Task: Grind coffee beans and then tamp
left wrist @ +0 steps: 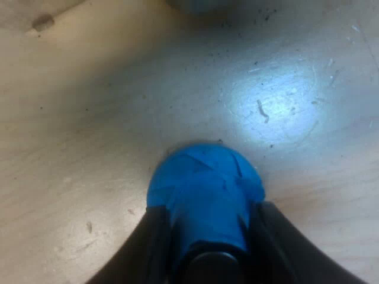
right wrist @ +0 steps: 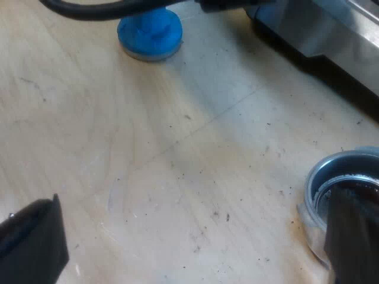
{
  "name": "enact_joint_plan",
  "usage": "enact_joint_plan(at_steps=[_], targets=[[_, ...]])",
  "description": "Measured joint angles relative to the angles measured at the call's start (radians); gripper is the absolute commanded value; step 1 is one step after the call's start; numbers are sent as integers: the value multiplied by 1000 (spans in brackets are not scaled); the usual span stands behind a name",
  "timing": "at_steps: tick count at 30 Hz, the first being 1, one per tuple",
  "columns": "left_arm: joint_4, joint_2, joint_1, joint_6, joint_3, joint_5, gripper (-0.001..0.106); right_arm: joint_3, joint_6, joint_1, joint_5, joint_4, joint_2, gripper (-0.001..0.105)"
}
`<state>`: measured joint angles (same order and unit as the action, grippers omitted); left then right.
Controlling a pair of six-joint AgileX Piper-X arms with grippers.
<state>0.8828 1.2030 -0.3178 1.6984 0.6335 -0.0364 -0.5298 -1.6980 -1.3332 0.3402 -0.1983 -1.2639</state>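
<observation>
Pincer on the left first: my left pincer (left wrist: 204,222) is squeezed shut on the blue tamper (left wrist: 201,177). One black finger (left wrist: 151,248) hugs one side of the tamper. The other black finger hugs the other side, so the tamper sits snug between them. The wide round part of the tamper pokes out past the fingertips. It rests on the wooden worktop (left wrist: 89,118). A bright patch of light (left wrist: 275,112) shines on the wood near the tamper.

My right pincer (right wrist: 189,236) is spread wide open and holds nothing. One of its fingers hangs over bare wood. The other one is right in front of the metal holder (right wrist: 331,171) and hides part of its round cup. I cannot tell if that finger touches the cup. The cup has a shiny rim and looks dark inside. Little dark crumbs (right wrist: 228,218) are sprinkled on the wood between the two fingers.

Seen from this arm, the blue tamper (right wrist: 149,32) stands upright on its flat silver bottom, well apart from the holder. The silver espresso machine (right wrist: 331,29) stands on the worktop beyond the holder, with a dark shadow under it.
</observation>
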Motion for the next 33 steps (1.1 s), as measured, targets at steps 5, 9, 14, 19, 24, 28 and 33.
enact_joint_plan(at_steps=[5,9,14,19,24,28,33], targets=[[-4,2,0,0,0,0,72,0,0,0,0,0,0,91],[9,10,0,0,0,-9,93,-6,0,0,0,0,0,91],[33,-38,0,0,6,-21,98,-6,3,0,-58,0,23,91],[33,-215,0,0,6,-21,98,-6,3,0,-86,2,98,90],[36,-410,0,0,6,-10,98,-6,6,0,-86,7,177,90],[64,-529,0,10,38,-7,98,-17,17,23,-86,59,247,90],[111,-584,0,10,154,-1,98,-109,23,119,-89,285,323,90]])
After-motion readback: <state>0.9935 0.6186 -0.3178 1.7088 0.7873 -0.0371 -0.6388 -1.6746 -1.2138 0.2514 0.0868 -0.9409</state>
